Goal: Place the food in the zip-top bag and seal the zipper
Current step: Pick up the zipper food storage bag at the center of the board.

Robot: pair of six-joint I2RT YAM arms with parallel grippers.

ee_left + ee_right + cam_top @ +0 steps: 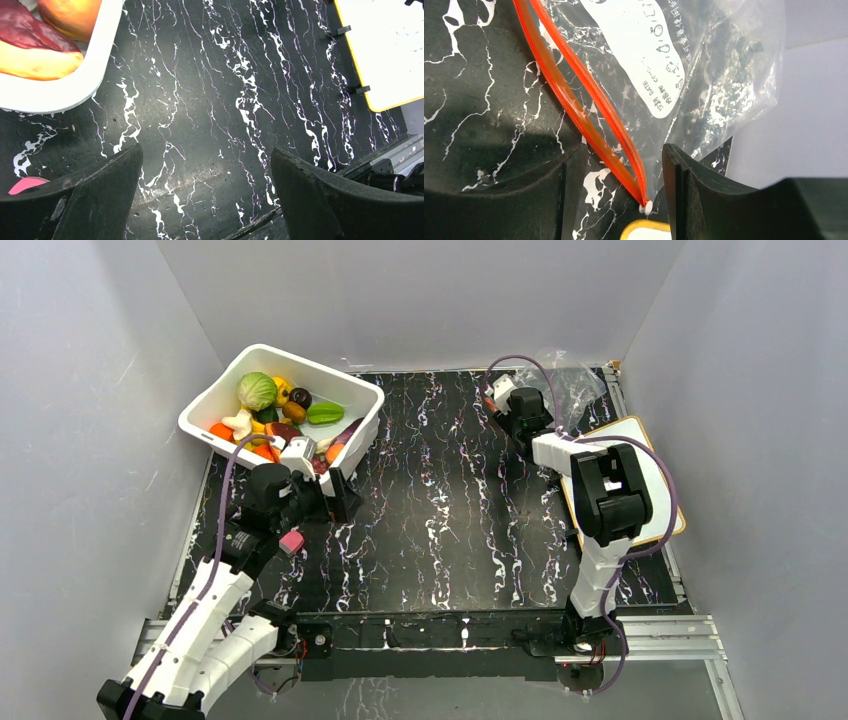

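Lying at the top view's upper right, the zip-top bag [575, 372] looks thin, limp and slippery; its stiffer zipper [574, 114] seems the best hold. Right tool [616, 170] straddles its end, spread; left tool [205, 170] gapes empty near the food [275, 405].

Your left arm [200, 628] is white shells over black joints, with a purple cable [222, 510] strung along it; a small pink block lies on the table by the wrist. Your right arm [598, 565] has the same white and black, a boxy black housing [610, 490] and its own purple cable [520, 358]. The left gripper [206, 150] and right gripper [620, 150] have broad matte-black fingers [95, 200], scuffed pale at the edges.
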